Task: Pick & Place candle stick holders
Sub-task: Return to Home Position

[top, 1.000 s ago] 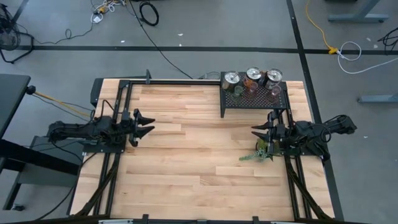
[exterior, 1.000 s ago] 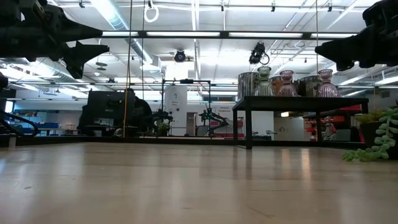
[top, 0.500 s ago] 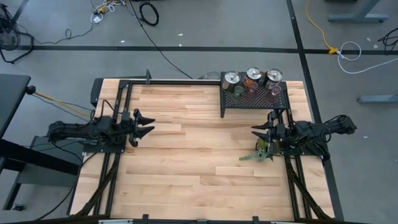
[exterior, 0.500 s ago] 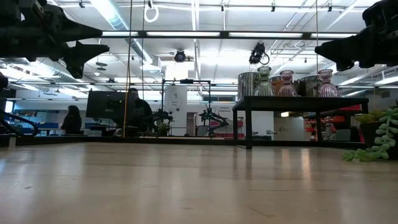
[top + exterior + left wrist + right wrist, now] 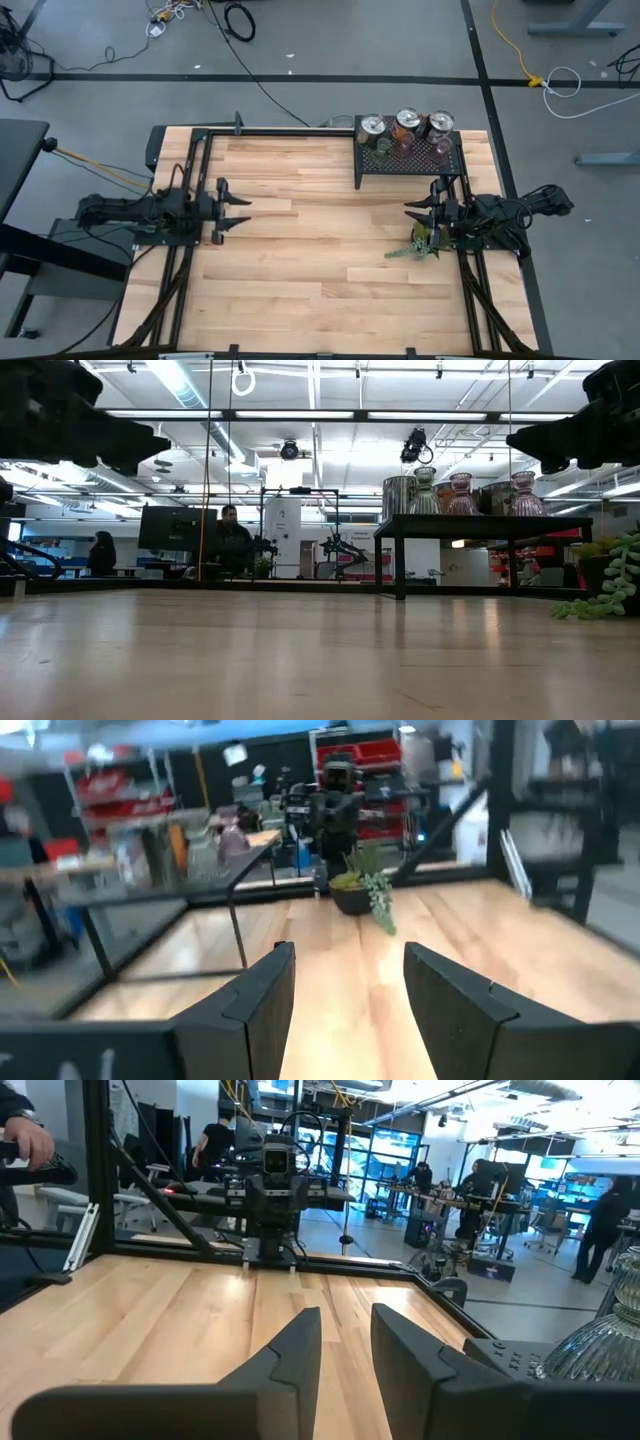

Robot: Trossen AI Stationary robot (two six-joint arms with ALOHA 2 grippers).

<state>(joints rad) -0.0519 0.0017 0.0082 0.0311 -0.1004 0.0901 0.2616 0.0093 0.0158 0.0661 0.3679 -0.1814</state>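
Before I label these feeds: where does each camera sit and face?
High: overhead, straight down on the pale wooden table; shows left gripper, right gripper.
Low: table-top height, level into the room; arms at top corners.
Left wrist: past own dark fingers toward right arm.
Right wrist: past own fingers toward left arm.
High and low share the black mesh rack of round candle stick holders.

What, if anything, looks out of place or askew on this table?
Nothing stands out. The candle stick holders stand upright on the black mesh rack, the plant sprig lies by the right gripper, and the left gripper hovers opposite; both are open and empty.
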